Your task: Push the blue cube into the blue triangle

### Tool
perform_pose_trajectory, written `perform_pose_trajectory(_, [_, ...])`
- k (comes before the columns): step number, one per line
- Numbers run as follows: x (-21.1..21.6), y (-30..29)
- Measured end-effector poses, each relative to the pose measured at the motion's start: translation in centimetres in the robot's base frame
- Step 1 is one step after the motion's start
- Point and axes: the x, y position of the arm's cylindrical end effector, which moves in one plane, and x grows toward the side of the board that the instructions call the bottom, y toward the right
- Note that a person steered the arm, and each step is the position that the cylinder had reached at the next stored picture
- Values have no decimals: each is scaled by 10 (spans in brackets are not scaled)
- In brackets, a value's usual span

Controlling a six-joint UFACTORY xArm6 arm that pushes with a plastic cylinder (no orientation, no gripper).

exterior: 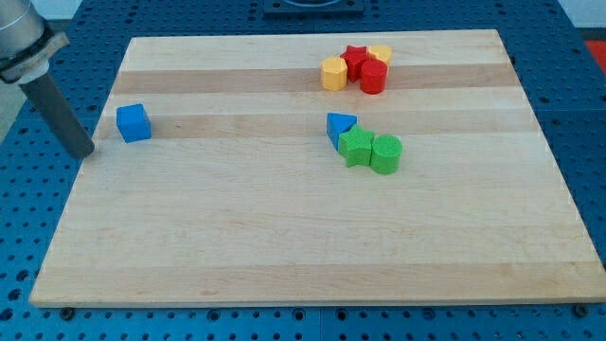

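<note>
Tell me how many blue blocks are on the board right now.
2. The blue cube sits near the view's left edge, just right of my tip. The blue triangle is near the centre, touching the green star. None look hidden.

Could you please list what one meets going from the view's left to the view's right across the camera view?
My tip → blue cube → yellow block → blue triangle → green star → green cylinder. The red blocks overlap the cluster at the view's top, so I leave them out.
</note>
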Motion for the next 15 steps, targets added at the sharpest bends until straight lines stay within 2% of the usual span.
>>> perform_pose_trajectory(2, [-33,6])
perform_pose_trajectory(7, [-38,179])
perform_pose_trajectory(8, [-50,206])
perform_pose_trajectory(12, [-47,295])
perform_pose_trajectory(15, [-46,306])
